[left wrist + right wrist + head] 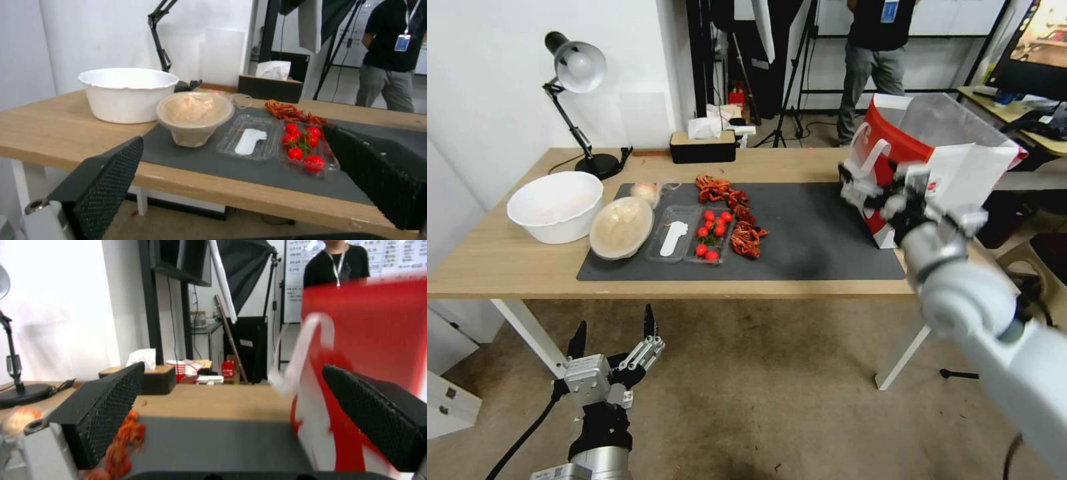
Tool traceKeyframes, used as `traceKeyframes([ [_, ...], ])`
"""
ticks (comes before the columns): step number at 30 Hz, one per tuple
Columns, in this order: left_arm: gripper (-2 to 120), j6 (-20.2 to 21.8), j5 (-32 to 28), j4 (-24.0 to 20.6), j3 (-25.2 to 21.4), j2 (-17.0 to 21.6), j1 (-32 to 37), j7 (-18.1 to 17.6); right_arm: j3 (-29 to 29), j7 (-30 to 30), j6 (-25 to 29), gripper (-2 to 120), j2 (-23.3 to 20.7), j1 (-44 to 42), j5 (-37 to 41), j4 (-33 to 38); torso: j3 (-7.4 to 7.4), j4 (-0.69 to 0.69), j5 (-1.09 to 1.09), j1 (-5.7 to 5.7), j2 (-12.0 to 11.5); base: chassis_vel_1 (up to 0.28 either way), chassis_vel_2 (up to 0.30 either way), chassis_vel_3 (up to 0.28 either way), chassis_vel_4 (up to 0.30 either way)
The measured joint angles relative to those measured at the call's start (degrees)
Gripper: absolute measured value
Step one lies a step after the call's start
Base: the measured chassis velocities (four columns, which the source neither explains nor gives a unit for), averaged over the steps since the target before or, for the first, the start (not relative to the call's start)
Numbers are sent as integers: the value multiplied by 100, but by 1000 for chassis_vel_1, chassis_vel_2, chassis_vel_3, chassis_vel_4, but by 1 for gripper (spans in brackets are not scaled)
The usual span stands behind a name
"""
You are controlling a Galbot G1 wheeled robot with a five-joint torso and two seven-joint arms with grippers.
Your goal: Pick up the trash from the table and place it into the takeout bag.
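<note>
On the table [507, 267] lies a dark mat [814, 240]. From the mat's left end to its middle sit a round beige lidded bowl [620, 227] [193, 111], a small pale bagged lump [646, 192], a clear tray [672, 239] [251, 138] and red shells [730, 213]. The takeout bag [960, 173] [369, 340] stands tilted at the mat's right end. My right gripper [868, 190] [240, 426] is open at the bag's red side, close to its white loop handle [307, 350]. My left gripper [614, 333] [240, 180] is open in front of the table's front edge, facing the bowl.
A big white bowl [557, 203] [126, 93] and a desk lamp [577, 73] stand at the table's left. A black tissue box [702, 147] sits at the back edge. A tray of cherry tomatoes [710, 240] lies on the mat. The mat between the red shells and the bag is bare.
</note>
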Motion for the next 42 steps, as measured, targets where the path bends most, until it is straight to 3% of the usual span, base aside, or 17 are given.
traceKeyframes([
  [3, 100, 15, -53, 12, -9, -1, -54, 5, 114, -142, 702, 100, 350, -911, -567, -27, 0, -1, 0, 0, 0, 0, 0, 0, 0],
  [10, 100, 166, -255, 45, -123, 201, -204, -53, 131, -359, 1194, 100, 627, -1653, -1077, -296, 0, 0, -2, 0, 0, 0, 0, 0, 0],
  [16, 100, 275, -469, -1, -280, 460, -312, -114, 113, -501, 1312, 100, 708, -1874, -1229, -420, 0, 1, -2, 0, 0, 0, 0, 0, 0],
  [20, 100, 464, -996, -60, -747, 856, -541, -242, -197, -526, 1264, 100, 650, -1692, -1247, -479, 0, 1, -3, 0, 0, 0, 0, 0, 0],
  [25, 100, 625, -1463, -123, -996, 1223, -621, -335, -365, -529, 1174, 100, 580, -1467, -1170, -507, 1, 3, -1, 2, 0, 0, 0, 0, 0],
  [28, 100, 855, -2067, -74, -1268, 1600, -866, -421, -455, -534, 1104, 100, 510, -1336, -1103, -509, 1, 3, -1, 2, 0, 0, 0, 0, 0],
  [32, 100, 969, -3012, 317, -1534, 2129, -1376, -536, -438, -534, 1061, 100, 466, -1377, -1078, -429, 1, -1, -4, 2, -1, 0, 0, 0, 0],
  [38, 100, 984, -3923, 734, -1638, 2721, -1774, -596, -416, -535, 1021, 100, 463, -1430, -1077, -339, 1, 1, -3, 1, -1, 0, 0, 0, 0],
  [41, 100, 1085, -4912, 1170, -1689, 3326, -2281, -695, -415, -527, 979, 100, 468, -1448, -1081, -292, 1, 0, -2, 2, -1, 0, 0, 0, 0],
  [42, 100, 1085, -4912, 1170, -1689, 3326, -2281, -695, -415, -527, 979, 100, 468, -1448, -1081, -292, 1, 0, -2, 2, -1, 0, 0, 0, 0],
])
